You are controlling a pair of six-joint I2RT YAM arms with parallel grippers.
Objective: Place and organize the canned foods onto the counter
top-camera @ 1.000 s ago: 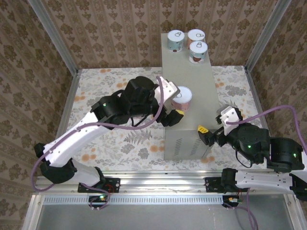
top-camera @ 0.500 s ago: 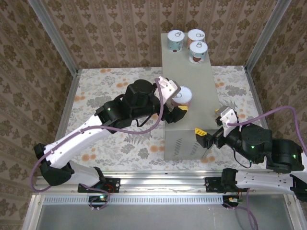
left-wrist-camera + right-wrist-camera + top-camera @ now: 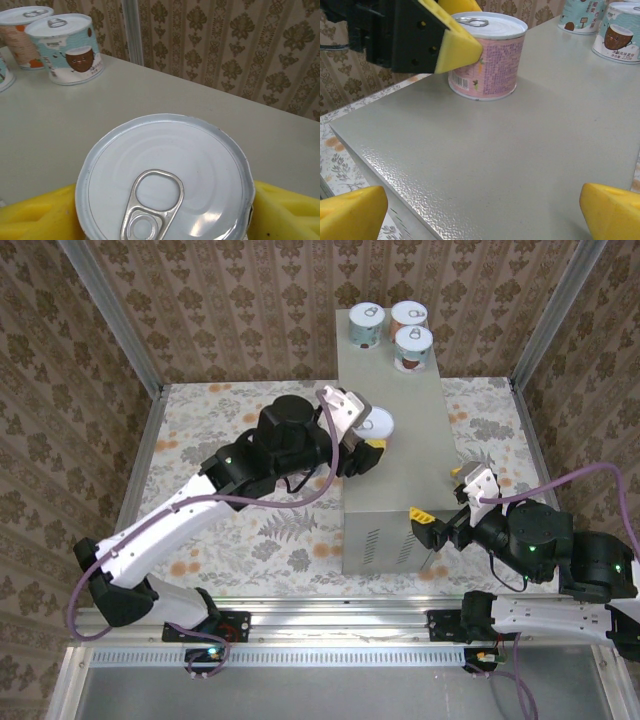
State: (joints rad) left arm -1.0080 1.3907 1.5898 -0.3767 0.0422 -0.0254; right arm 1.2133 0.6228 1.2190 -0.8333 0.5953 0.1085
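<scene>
A pink-labelled can [image 3: 380,423] [image 3: 165,175] [image 3: 487,55] stands upright on the grey counter [image 3: 410,455] [image 3: 150,95] [image 3: 520,150], about halfway along it near its left edge. My left gripper [image 3: 367,438] [image 3: 162,215] is shut on the can, one yellow pad [image 3: 35,215] [image 3: 455,45] against each side. Three more cans [image 3: 367,324] [image 3: 409,318] [image 3: 413,348] stand together at the counter's far end; a teal one [image 3: 67,47] [image 3: 620,30] is nearest. My right gripper [image 3: 440,494] [image 3: 480,215] hangs open over the counter's near end, holding nothing.
The counter stands on a floral-patterned floor [image 3: 240,530] between aluminium posts [image 3: 110,315] and patterned walls. The counter top between the pink can and its near end is bare [image 3: 535,130]. The counter's right edge lies beside my right arm [image 3: 530,540].
The left gripper's jaws have come in from wide apart onto the pink can, and the arm has shifted slightly toward the far end. The right arm has hardly moved.
</scene>
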